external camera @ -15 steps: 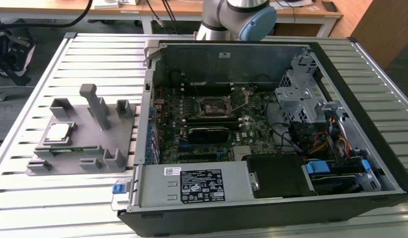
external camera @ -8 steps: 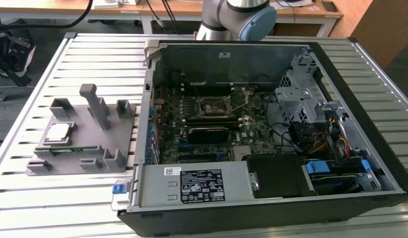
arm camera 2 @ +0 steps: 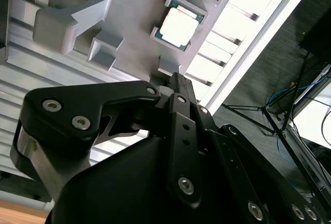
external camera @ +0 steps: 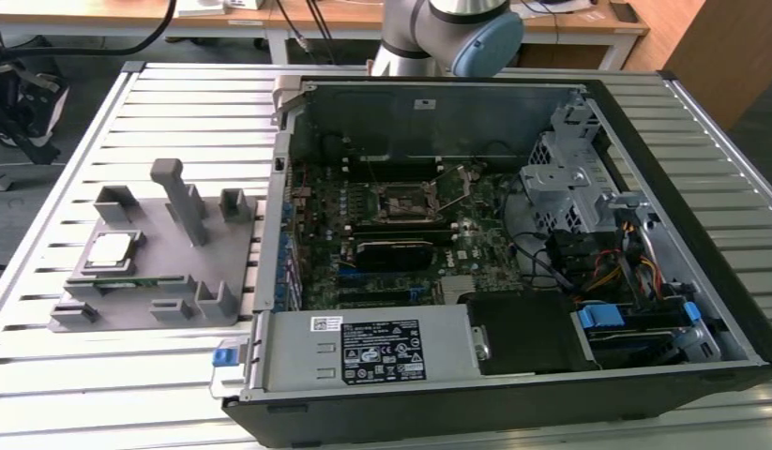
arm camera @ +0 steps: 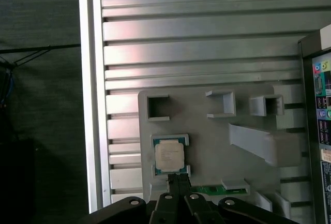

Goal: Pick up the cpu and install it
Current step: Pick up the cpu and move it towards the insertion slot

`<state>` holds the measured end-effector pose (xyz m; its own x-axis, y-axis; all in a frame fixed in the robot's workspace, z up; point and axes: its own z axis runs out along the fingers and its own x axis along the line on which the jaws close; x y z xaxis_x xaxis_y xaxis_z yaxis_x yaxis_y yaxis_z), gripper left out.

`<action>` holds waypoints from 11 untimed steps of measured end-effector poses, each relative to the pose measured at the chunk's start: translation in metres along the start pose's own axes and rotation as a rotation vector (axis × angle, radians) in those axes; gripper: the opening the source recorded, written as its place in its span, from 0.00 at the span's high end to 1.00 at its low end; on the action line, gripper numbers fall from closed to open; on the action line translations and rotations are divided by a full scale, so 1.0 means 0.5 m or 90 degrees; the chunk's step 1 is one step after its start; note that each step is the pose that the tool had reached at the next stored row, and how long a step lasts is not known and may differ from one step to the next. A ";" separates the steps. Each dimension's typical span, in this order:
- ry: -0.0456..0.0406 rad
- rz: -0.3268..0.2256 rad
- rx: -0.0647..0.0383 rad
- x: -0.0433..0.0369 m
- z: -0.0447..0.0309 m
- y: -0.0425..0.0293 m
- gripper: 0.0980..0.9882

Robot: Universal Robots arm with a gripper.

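The cpu [external camera: 111, 248] is a small square chip with a silvery top. It lies flat in a recess of the grey plastic fixture block [external camera: 160, 272], on the slatted table at the exterior view's left. Both wrist views look down on the cpu [arm camera: 169, 155] [arm camera 2: 179, 26] from well above. My gripper [arm camera: 177, 178] [arm camera 2: 176, 79] hangs over the fixture with its black fingers shut together and nothing between them. Its tips show just beside one edge of the chip. The black-framed socket [external camera: 402, 200] lies on the motherboard inside the open computer case [external camera: 360, 352].
The fixture [arm camera: 207, 146] has upright posts [external camera: 186, 202] and a green memory stick [arm camera: 207, 189] beside the chip. The case holds cables, a drive cage [external camera: 567, 178] and a power supply. The table's edge [arm camera: 93, 105] runs close to the fixture, with dark floor beyond it.
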<state>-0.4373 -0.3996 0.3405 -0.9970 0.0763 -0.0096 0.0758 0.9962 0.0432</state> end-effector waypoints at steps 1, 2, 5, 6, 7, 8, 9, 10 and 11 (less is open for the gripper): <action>0.0000 0.000 0.000 0.000 0.000 0.000 0.99; 0.0000 0.000 0.000 0.000 0.001 0.000 0.99; 0.0000 0.000 0.000 0.000 0.002 0.000 0.99; 0.0000 0.000 0.000 0.000 0.003 0.000 0.99; 0.0000 0.000 0.000 0.000 0.003 0.000 0.99; 0.0000 0.000 0.000 0.000 0.003 0.000 0.99; 0.0000 0.000 0.000 0.000 0.004 0.000 0.99; 0.0000 0.000 0.000 0.000 0.005 0.000 0.99; 0.0000 0.000 0.000 0.000 0.005 0.000 0.99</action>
<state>-0.4373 -0.3996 0.3380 -0.9970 0.0762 -0.0096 0.0758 0.9962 0.0432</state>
